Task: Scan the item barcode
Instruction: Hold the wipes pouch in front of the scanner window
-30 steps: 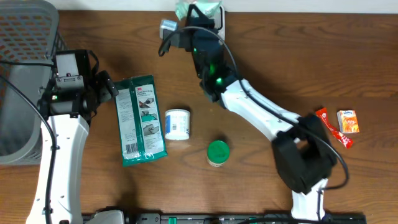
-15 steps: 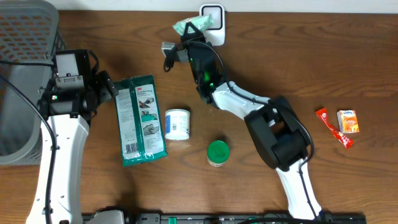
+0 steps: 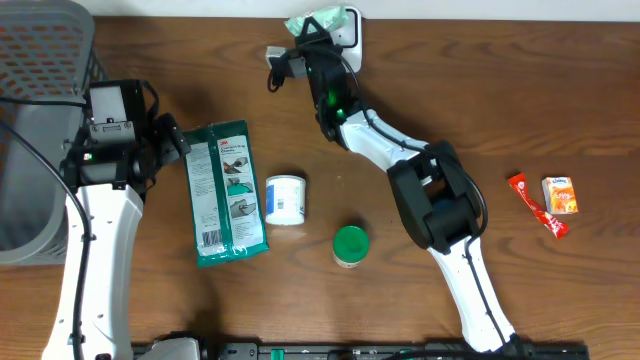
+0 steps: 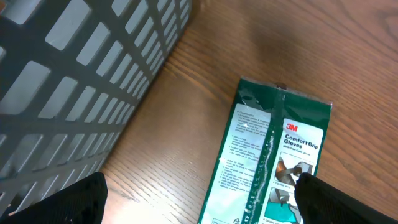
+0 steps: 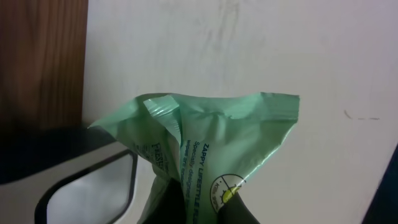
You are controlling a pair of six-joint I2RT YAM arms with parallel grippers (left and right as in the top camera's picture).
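Observation:
My right gripper (image 3: 312, 38) is shut on a light green packet (image 3: 318, 20) at the table's far edge. It holds the packet against the white scanner (image 3: 346, 32). In the right wrist view the packet (image 5: 211, 134) stands up from between my right gripper's (image 5: 205, 208) dark fingers. The scanner's dark window (image 5: 93, 190) sits just left of it, and no barcode shows. My left gripper (image 3: 172, 140) hangs open at the left, its fingers (image 4: 62, 199) spread over the table beside a green 3M glove pack (image 4: 273, 162).
A grey mesh basket (image 3: 40, 90) fills the far left corner. The glove pack (image 3: 226, 192), a white tub (image 3: 285, 199) and a green-lidded jar (image 3: 350, 245) lie mid-table. A red sachet (image 3: 536, 204) and an orange box (image 3: 560, 194) lie at the right.
The right arm's elbow has swung left, and the packet has come down close by the scanner. The left arm has not moved.

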